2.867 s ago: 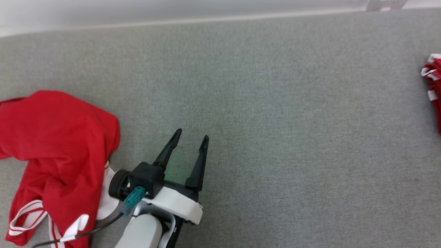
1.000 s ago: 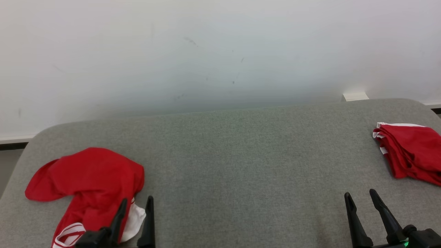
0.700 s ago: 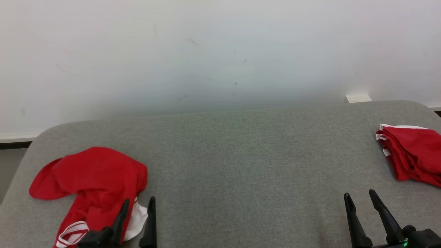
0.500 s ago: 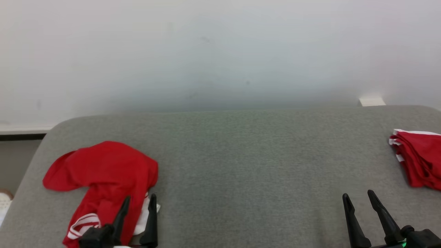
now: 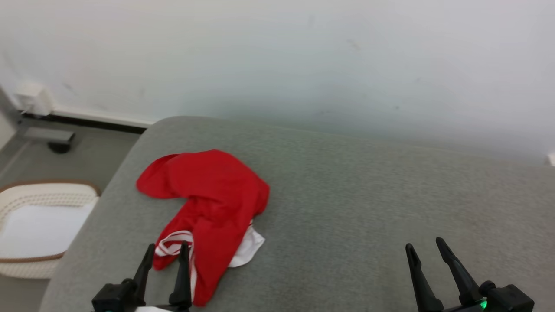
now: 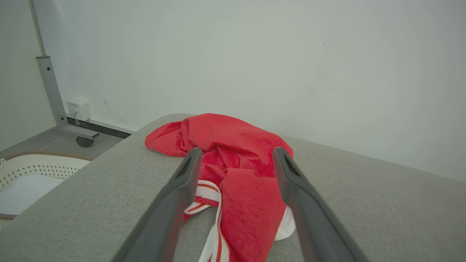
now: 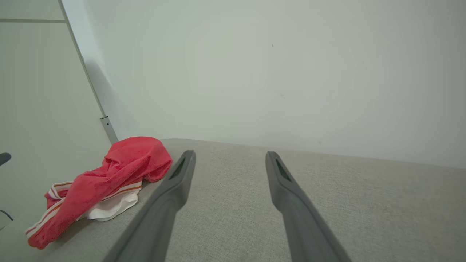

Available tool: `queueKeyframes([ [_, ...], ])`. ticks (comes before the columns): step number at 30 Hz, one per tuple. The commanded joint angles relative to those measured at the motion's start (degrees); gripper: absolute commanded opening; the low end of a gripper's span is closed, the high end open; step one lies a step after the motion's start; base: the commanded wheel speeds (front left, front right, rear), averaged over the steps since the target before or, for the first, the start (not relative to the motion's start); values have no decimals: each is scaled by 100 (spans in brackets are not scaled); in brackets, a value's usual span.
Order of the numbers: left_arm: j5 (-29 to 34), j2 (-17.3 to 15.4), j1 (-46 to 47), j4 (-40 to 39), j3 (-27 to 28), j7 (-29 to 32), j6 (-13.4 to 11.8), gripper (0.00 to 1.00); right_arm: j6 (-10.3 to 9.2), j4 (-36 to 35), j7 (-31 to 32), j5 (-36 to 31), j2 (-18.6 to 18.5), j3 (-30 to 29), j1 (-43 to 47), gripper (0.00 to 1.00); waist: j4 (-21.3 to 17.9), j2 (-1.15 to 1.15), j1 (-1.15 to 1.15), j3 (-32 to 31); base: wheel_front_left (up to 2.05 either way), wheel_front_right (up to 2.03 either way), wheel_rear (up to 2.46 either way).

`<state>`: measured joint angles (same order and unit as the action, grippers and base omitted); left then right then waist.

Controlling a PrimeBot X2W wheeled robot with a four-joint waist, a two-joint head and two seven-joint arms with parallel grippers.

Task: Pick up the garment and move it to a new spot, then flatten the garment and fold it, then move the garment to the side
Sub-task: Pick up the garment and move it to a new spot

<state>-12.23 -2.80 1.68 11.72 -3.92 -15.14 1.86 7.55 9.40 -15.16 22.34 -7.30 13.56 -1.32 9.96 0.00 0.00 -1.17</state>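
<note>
Grey cloth covers the padded top [image 5: 347,195] from end to end, with a plain white wall [image 5: 277,56] behind it. From where I stand, the red garment [image 5: 212,195] lies in a crumpled heap towards the top's left end, its white-striped hem and a white lining trailing to the near edge. It is not yet picked up, I'd say, and nothing about it is flat. The left gripper [image 5: 168,245] hangs at that near edge with its jaws spread wide and empty, its fingertips well above the striped hem and not touching it. It looks like a line-up for the first pinch. The right gripper [image 5: 423,242], jaws equally spread, holds nothing and hovers over bare cloth towards the right end, well apart from the heap — probably keeping clear of the spot the garment will be carried to. Beyond the left end, a white woven basket [image 5: 47,197] sits on the floor.
</note>
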Motion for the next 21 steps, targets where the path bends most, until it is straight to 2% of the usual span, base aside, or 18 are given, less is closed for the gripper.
queueKeyframes([
  [1, 0, -22, -4, 21, 23, 1, -15, 100, -13, 29, 6, 54, -8, 36, -90, 100, 466, 0, 0, 40, 0, 0, 0],
  [10, -59, -21, -32, 80, 82, 1, -61, 100, -13, 72, 5, 42, -9, 179, -162, 100, 932, 0, 0, 35, 0, 0, 0],
  [17, -65, -45, 190, 288, 131, 18, -16, 100, -13, -2, 5, -38, -9, 200, -210, 100, 908, 0, 0, 6, 0, 0, 0],
  [21, 30, -215, 640, 374, 50, 443, 31, 100, -13, -135, 5, -84, -24, 161, -203, 100, 832, 0, 0, 8, 0, 0, 0],
])
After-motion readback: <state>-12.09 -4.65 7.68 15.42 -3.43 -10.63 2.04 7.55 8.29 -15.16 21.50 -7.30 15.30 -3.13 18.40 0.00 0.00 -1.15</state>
